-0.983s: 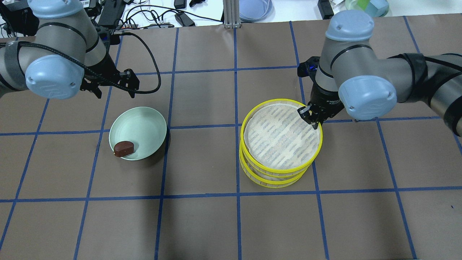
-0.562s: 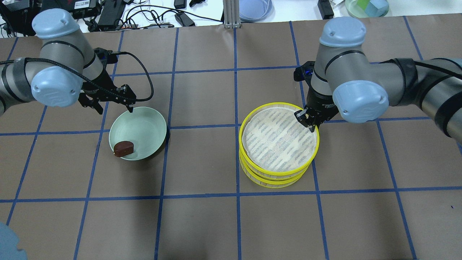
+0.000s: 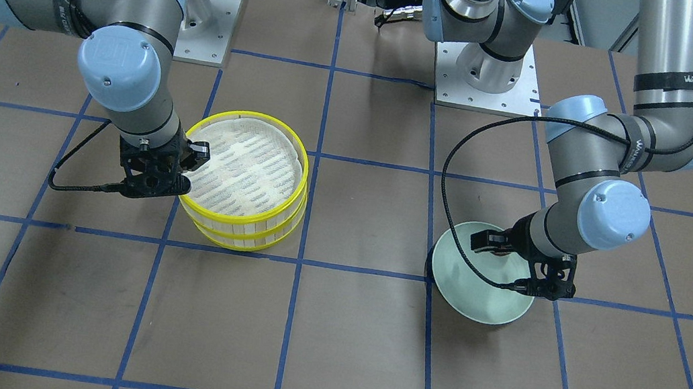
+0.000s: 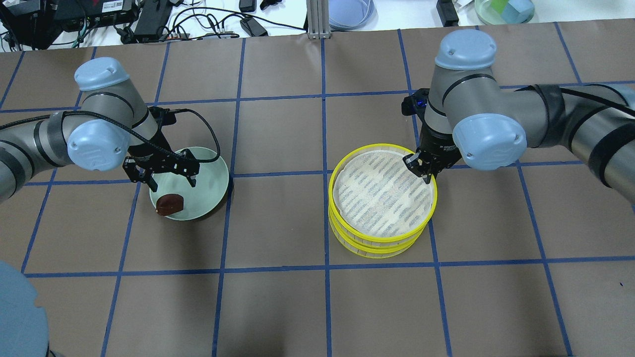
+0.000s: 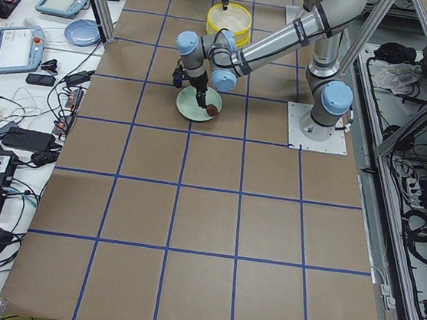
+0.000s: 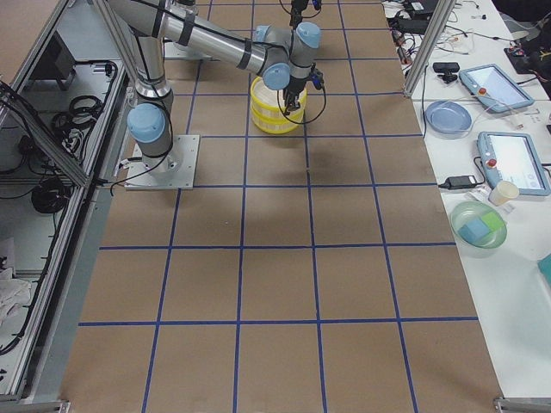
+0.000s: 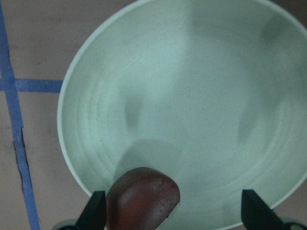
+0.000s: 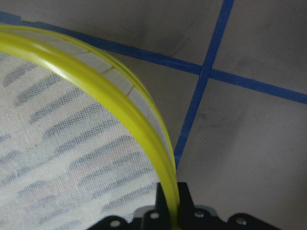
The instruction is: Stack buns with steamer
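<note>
Right now my right pincer (image 4: 425, 171) is clenched on the yellow rim of the top steamer tray (image 4: 382, 196), gripping it at the edge toward my right side. In the right wrist view the rim runs straight down between the fingers (image 8: 168, 211), one inside the tray and one outside its slatted wall. That tray sits over the lower steamer tray (image 4: 367, 250), slightly out of line with it; whether its full weight rests there I cannot tell. Both trays are on the brown surface (image 4: 278, 218), well apart from the pale green plate (image 4: 211, 183) on my left. My left pincer (image 4: 172, 182) is spread wide and holds nothing, hanging low over the plate. The dark reddish-brown bun (image 4: 170, 202) lies on the plate's near-left part, and in the left wrist view it sits between my two fingertips (image 7: 93, 213), close against the left one and well clear of the other.
</note>
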